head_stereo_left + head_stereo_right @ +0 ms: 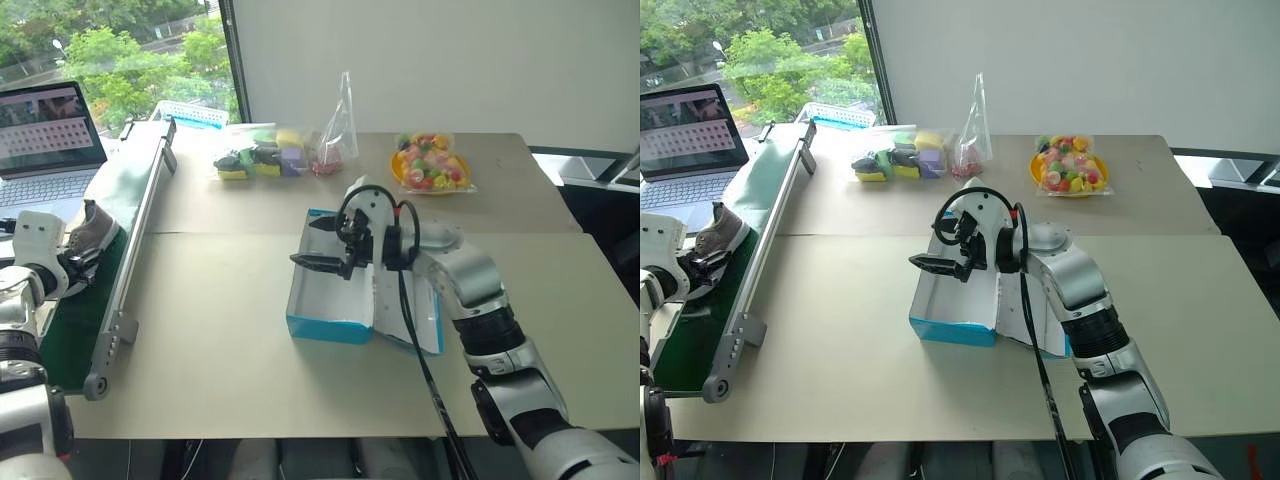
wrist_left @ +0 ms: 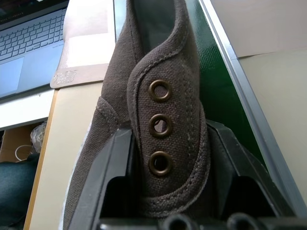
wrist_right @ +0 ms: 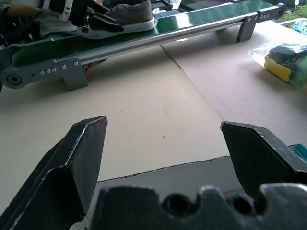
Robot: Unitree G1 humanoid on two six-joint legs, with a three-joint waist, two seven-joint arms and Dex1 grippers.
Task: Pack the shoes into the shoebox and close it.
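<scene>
Spanning your beige table (image 1: 230,330) are one long green conveyor belt (image 1: 85,310), one open bright-blue cardboard shoebox (image 1: 328,326) at the middle, and one grey-brown canvas sneaker (image 1: 92,228) on the belt. Your left pincer (image 2: 165,163) grips that sneaker; your right pincer (image 1: 322,245) hangs open over the shoebox.

We see the shoe (image 2: 163,124) as matt grey-brown woven canvas w/ stitched seams & shiny brass-look metal eyelets. Fingers (image 3: 81,158) look matt black plastic, slightly rough. Belt (image 3: 144,26) is glossy green, rails brushed metal. Box (image 1: 325,325) is smooth blue cardboard, white inside. Table (image 1: 220,330): matt beige board.
</scene>
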